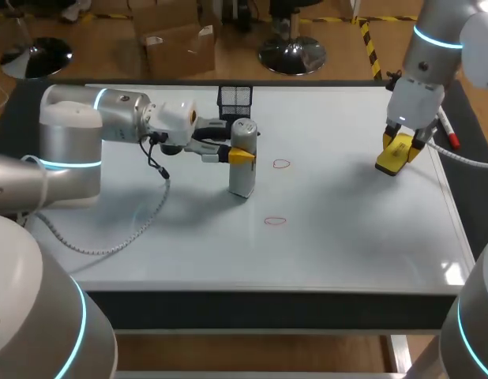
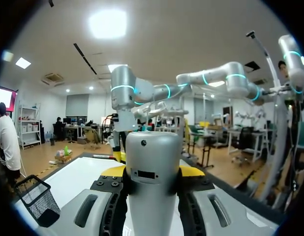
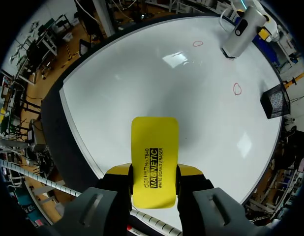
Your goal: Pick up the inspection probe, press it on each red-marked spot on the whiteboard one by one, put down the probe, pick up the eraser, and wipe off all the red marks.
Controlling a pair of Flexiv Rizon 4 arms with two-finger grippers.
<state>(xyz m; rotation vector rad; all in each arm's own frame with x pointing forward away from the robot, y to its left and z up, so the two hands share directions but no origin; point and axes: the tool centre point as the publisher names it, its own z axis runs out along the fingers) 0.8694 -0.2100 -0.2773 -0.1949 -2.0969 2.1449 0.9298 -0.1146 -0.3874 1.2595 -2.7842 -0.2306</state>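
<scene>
My left gripper is shut on the grey cylindrical probe, which is held upright above the whiteboard left of the upper red mark. In the left wrist view the probe fills the space between the yellow fingertips. A second red mark lies nearer the front. My right gripper hangs above the board's right part, shut on the yellow eraser. From the right wrist the eraser sits between the fingers, with both red marks and the probe far ahead.
A black mesh basket stands at the board's far edge behind the probe. A red-capped marker lies along the right edge near my right arm. A cable from my left wrist trails over the board's left side.
</scene>
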